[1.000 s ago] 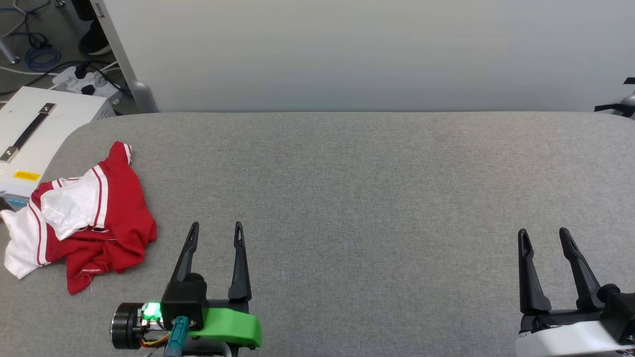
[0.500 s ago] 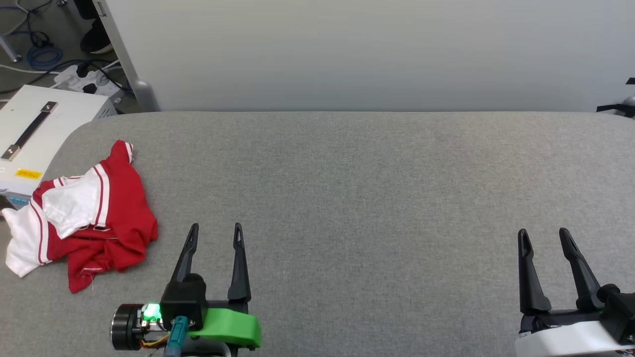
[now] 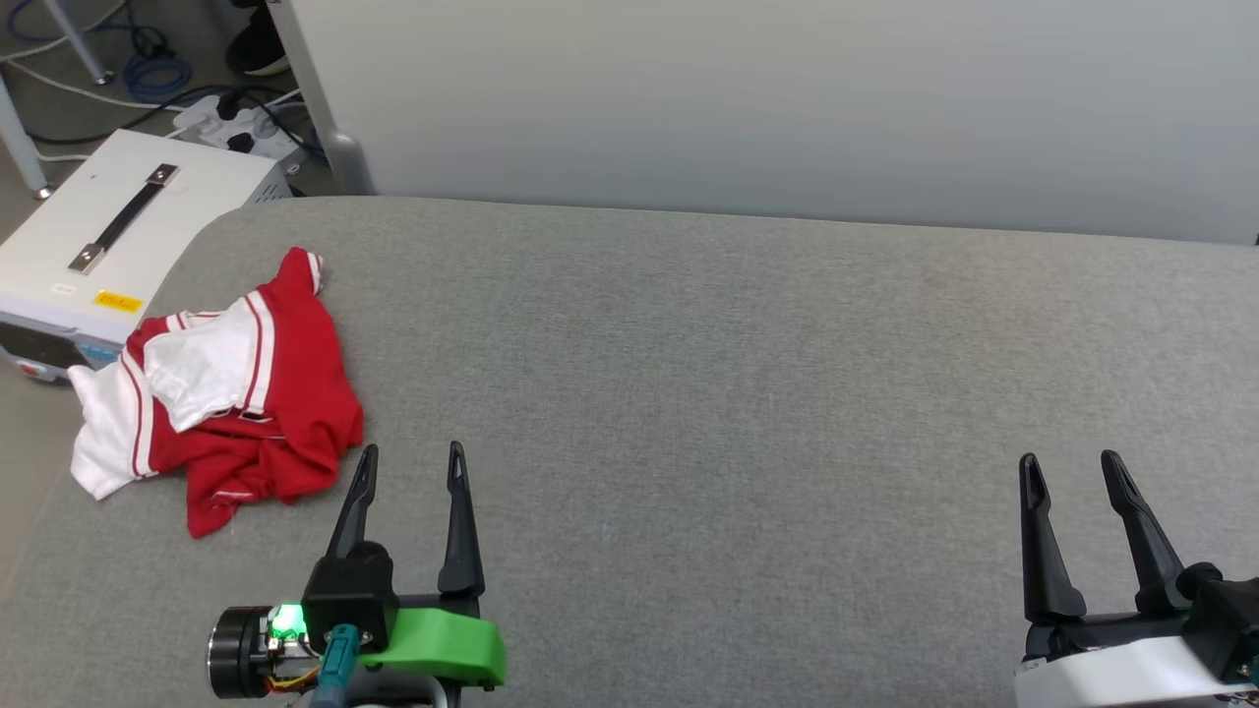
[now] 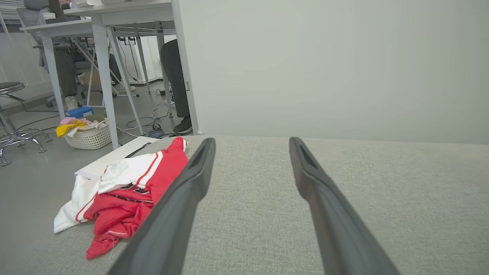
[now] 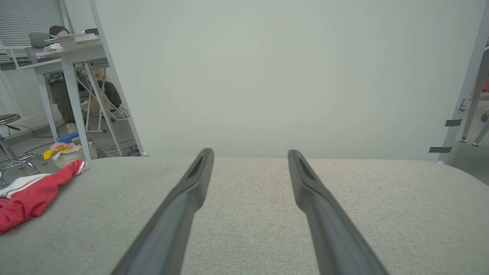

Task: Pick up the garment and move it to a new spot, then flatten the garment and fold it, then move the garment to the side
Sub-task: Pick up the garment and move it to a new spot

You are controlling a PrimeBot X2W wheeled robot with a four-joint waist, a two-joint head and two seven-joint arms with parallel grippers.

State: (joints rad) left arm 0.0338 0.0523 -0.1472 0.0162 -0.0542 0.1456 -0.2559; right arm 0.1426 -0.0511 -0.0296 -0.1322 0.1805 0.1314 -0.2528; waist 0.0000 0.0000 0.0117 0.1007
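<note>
The garment (image 3: 241, 393) is a red jersey with white sleeves and striped trim, lying crumpled near the left edge of the grey table (image 3: 748, 374). One white sleeve hangs toward the table's left rim. My left gripper (image 3: 411, 460) stands open just right of and nearer than the garment (image 4: 130, 187), nothing between its fingers. My right gripper (image 3: 1070, 467) is open too, far off at the lower right over bare fabric. In the right wrist view the garment (image 5: 30, 191) shows at the far left.
A white box with a black handle (image 3: 118, 236) sits on the floor beside the table's left edge. Cables and a power strip (image 3: 231, 123) lie behind it. A pale wall panel (image 3: 787, 98) backs the table. A basket of clothes (image 4: 86, 133) stands on the floor, with a seated person behind desks.
The head camera has turned left, so the whole picture shifted right and tilted. The garment lies as before. Both grippers stay open and hold about the same place in the frame.
</note>
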